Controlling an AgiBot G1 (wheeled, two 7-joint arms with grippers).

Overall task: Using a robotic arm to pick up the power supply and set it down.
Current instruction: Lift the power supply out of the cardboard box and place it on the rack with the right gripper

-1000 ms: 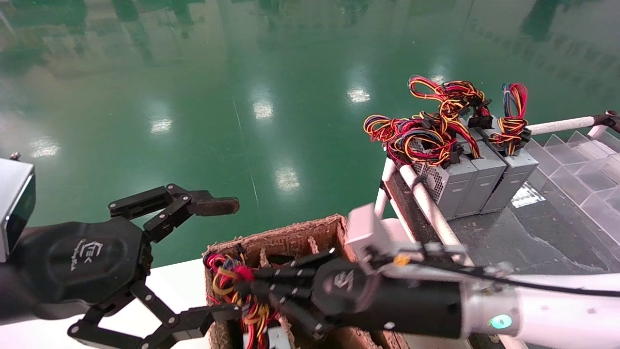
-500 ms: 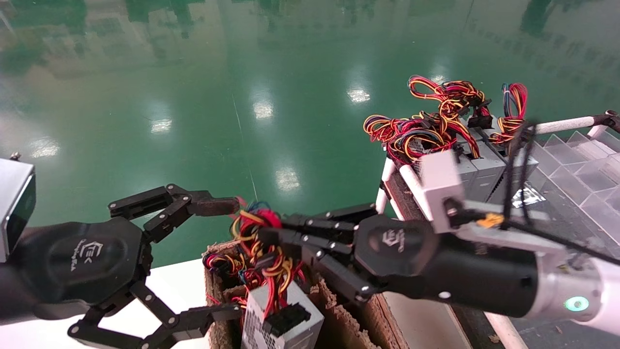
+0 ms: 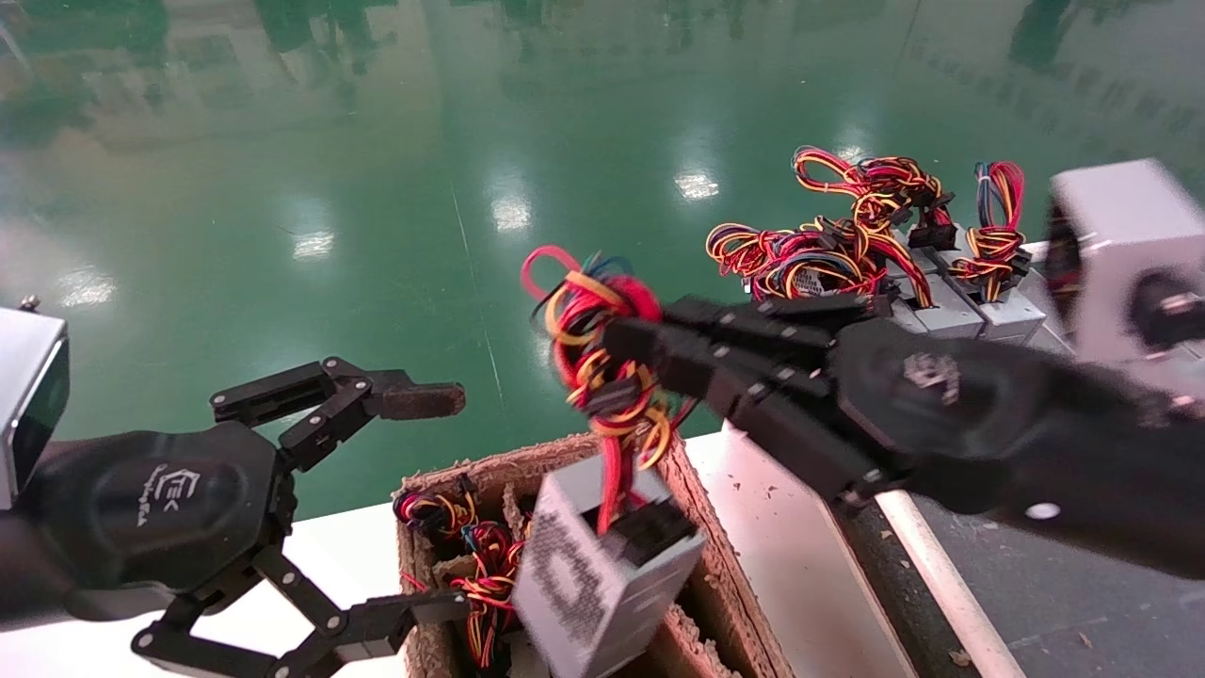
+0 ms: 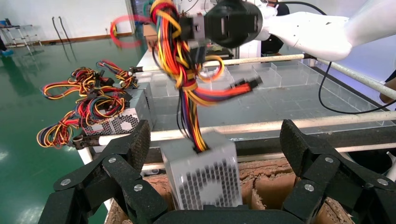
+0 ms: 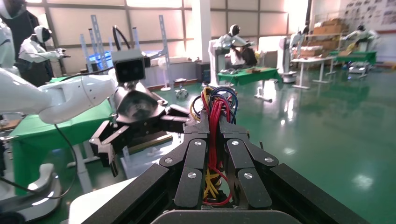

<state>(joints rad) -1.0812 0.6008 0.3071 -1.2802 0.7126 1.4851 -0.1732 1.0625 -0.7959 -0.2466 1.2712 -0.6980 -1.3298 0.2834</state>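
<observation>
head view: right gripper (image 3: 629,356) has its jaws pinching the wire bundle (image 3: 602,330); the power supply (image 3: 602,565) hangs tilted below them over the cardboard box (image 3: 701,527). left gripper (image 3: 424,504), jaws spread, sits near left.

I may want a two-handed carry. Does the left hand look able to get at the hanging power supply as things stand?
Probably yes. The left hand is open beside the cardboard box, and the power supply dangles by its wires from the right hand just past its fingertips, with nothing between them.
</observation>
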